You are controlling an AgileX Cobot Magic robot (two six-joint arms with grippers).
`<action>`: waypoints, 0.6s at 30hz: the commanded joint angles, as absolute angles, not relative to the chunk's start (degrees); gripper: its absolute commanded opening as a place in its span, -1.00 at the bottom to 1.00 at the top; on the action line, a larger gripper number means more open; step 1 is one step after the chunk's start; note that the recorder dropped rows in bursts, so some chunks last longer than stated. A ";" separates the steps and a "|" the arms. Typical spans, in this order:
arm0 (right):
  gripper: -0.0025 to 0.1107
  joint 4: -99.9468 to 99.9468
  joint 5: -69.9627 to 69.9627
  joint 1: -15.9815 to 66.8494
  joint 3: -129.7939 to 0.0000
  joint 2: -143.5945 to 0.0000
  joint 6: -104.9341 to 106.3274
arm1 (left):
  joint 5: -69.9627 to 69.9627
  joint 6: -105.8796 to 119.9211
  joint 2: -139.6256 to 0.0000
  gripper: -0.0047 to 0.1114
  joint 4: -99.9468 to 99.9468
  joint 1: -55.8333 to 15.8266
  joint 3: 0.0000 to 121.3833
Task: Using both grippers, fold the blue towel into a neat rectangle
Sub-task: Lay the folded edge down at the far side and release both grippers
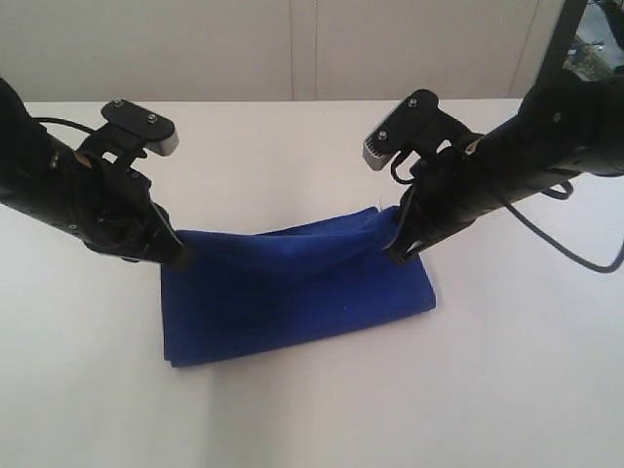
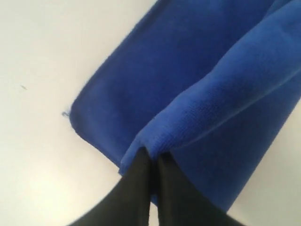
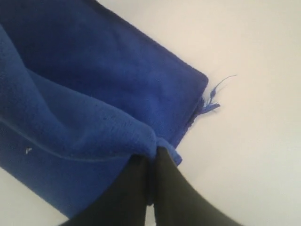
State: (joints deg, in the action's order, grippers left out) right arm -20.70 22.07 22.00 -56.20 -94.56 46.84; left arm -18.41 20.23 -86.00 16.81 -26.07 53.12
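Two far corners of the deep royal-blue soft microfibre towel [image 1: 292, 312] are pinched, one by each arm. The towel lies folded on the white flat table [image 1: 312, 419], mid-scene. Its long axis runs left to right, with the right end angled slightly farther away. The black-fingered left gripper [image 1: 175, 255] is clamped tight on the far-left corner and the right gripper [image 1: 398, 252] on the far-right corner. The raised far edge sags between them. A small blue thread loop [image 3: 211, 101] sticks out at the right end.
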 commanded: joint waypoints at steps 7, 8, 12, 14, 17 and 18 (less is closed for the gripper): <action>-0.96 -20.76 15.01 22.22 -60.19 -100.42 44.47 | -11.73 19.18 -87.23 -0.92 16.67 -25.11 53.50; -0.96 -20.76 14.33 22.22 -60.19 -100.81 44.47 | -11.15 19.18 -87.77 -0.92 16.67 -24.87 53.50; -0.96 -20.76 11.17 22.22 -60.19 -102.39 44.47 | -8.86 19.18 -89.85 -0.92 16.59 -24.71 53.50; -0.96 -20.76 10.11 22.22 -60.19 -102.83 44.47 | -7.96 19.18 -90.36 -0.92 16.59 -24.71 53.50; -0.96 -20.76 9.41 22.22 -60.19 -103.43 44.47 | -7.27 19.29 -91.01 -0.92 16.12 -24.71 53.50; -0.96 -20.76 9.30 22.22 -60.19 -103.73 44.47 | -7.20 19.42 -91.26 -0.92 15.85 -24.71 53.50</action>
